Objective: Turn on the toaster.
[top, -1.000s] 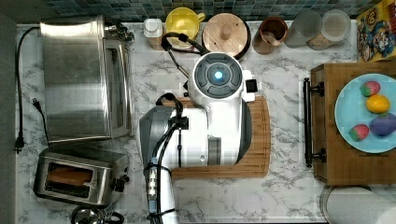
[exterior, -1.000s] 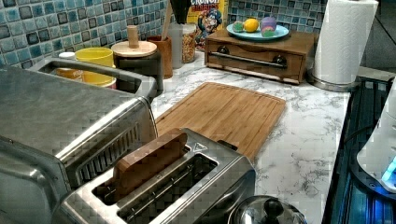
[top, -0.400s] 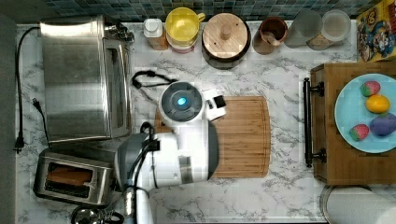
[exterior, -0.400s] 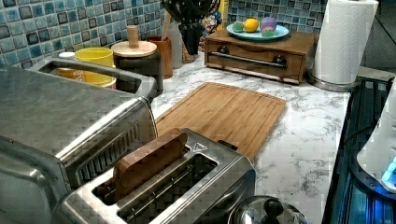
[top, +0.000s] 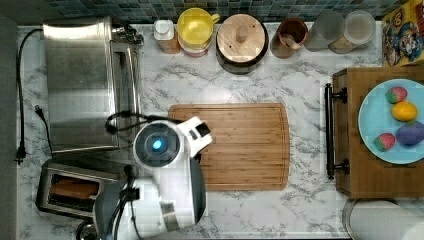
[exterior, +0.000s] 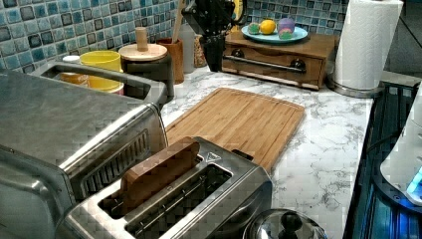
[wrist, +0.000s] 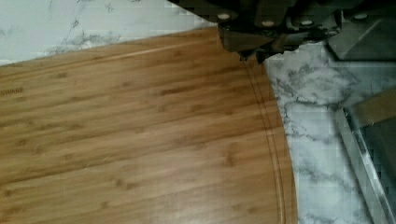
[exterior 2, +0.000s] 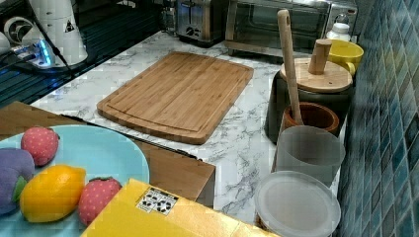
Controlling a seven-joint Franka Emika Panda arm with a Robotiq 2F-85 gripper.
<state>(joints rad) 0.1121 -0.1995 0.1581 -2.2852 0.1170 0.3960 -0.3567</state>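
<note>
Worktop: white marble with grey veins, runs under pretty much everything here.
Toaster oven: big steel box at the top view's left, glass door facing the board, black cord trailing down its outer side.
Arm: white Panda, sits over the near-left corner of the board in the top view, blue light glowing on its top joint.
Board: bamboo cutting board, flat in the middle of the worktop, nothing on the part I can see.
Wooden box: at the top view's right, black handle on the side facing the board, blue plate on top with toy fruit on it.
Paper towel: upright roll just beside the box in the left view.
Toaster: small steel two-slot one, bottom left corner of the top view, right below the toaster oven and just beside the arm. A brown slice stands tall out of one slot in the left view.
Jars: yellow cup, wood-lidded pot, brown crock lined up along the tile wall.
Pincer: dark, hanging above the board's rounded corner in the wrist view. Honestly can't tell if it's spread or closed.
</note>
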